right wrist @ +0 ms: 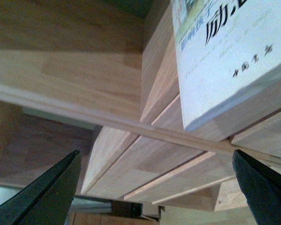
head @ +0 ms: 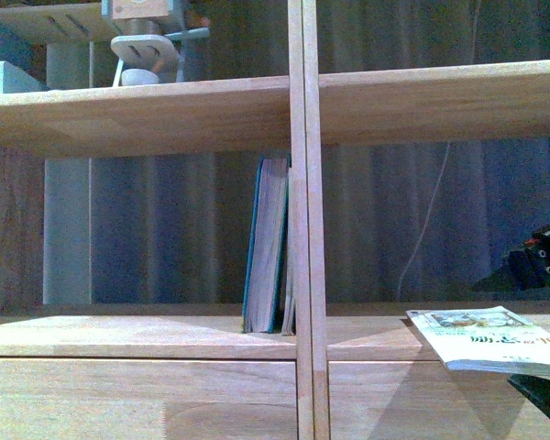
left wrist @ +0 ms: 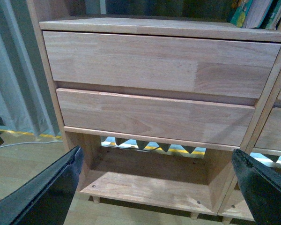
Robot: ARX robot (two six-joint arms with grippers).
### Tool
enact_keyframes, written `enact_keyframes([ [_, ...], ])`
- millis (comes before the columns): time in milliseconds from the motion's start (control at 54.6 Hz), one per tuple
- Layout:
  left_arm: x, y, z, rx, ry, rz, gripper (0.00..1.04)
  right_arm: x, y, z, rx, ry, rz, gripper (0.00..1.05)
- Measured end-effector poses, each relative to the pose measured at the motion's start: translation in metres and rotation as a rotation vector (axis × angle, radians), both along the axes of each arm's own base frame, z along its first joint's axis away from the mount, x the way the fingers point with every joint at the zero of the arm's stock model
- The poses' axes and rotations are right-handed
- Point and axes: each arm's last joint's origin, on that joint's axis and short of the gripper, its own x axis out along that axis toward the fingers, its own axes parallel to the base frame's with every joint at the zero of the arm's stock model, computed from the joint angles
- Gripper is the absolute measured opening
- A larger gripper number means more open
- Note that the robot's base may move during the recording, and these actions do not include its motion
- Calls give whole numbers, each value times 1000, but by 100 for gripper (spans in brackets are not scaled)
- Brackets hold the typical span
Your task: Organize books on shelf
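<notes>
The right gripper [right wrist: 155,157] is being held with fingers apart and empty near the thin white paperback with dark characters [head: 489,341], lying flat and overhanging the tall light-wood bookcase's [head: 147,115] right compartment; with the thick teal-covered book [head: 264,243] standing against the central upright divider [head: 308,229], half is being judged done

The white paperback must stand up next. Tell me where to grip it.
Take the white paperback by its near edge, coming from the front: it lies flat on the shelf, that edge seemingly jutting past the board, leaving room for a finger below.
</notes>
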Motion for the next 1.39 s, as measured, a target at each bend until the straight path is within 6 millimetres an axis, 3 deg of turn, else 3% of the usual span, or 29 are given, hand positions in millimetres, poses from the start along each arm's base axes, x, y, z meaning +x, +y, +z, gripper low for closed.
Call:
enact_keyframes([
  [257,0,0,0,0,0,0,98,19,-23,-14,152,61,-176,98],
  [477,0,0,0,0,0,0,98,24,-20,-23,204,76,-234,98],
  [660,0,0,0,0,0,0,98,39,-15,-31,230,100,-310,98],
  [1026,0,0,0,0,0,0,98,68,-9,-8,206,82,-338,98],
  [1173,0,0,0,0,0,0,98,71,-7,-7,201,73,-329,97],
  [1393,0,0,0,0,0,0,98,72,-1,-11,170,91,-325,65],
])
